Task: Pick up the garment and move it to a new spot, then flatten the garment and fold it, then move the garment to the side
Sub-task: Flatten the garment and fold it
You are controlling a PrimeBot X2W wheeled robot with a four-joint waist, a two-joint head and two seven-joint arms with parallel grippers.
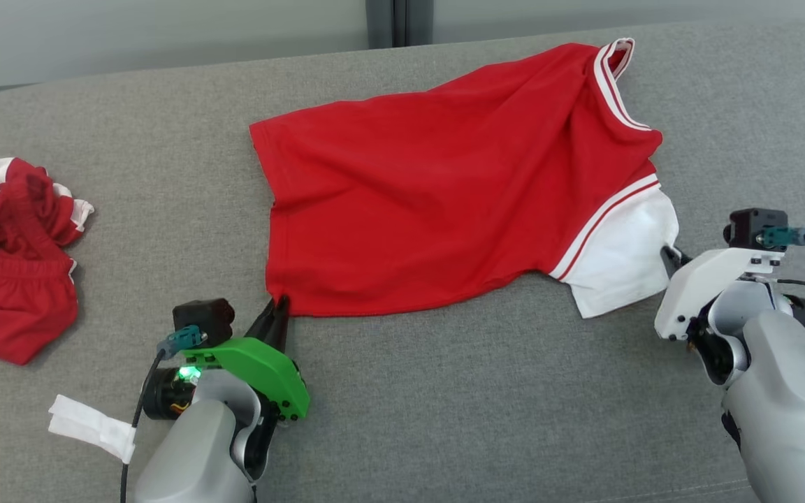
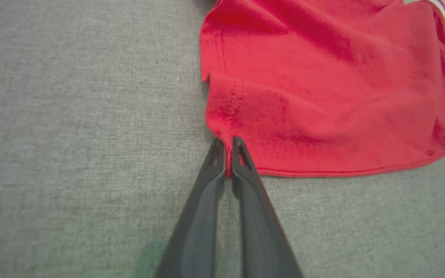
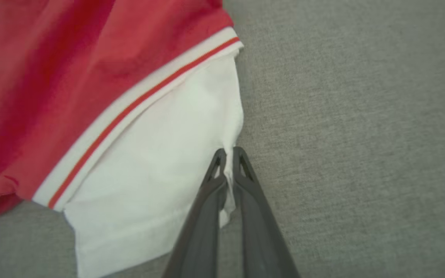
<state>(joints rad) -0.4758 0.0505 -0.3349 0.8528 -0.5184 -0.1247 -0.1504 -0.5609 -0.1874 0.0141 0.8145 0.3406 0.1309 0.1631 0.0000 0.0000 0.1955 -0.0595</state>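
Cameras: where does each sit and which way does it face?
Head: from the head, forward and down onto the shirt; left gripper and right gripper show.
Left wrist: along its fingers, shut on the red hem corner.
Right wrist: along its fingers, shut on the white sleeve.
Head and right wrist share the sleeve.

A grey, woven-fabric counter with a rounded far edge is spanning the head view. A crumpled heap of red cloth with white patches is lying at the counter's left side, partly running out of view. Behind the counter a pale grey wall is rising, and a dark vertical strip is dividing it near the middle. In both wrist views the counter's coarse weave is showing.
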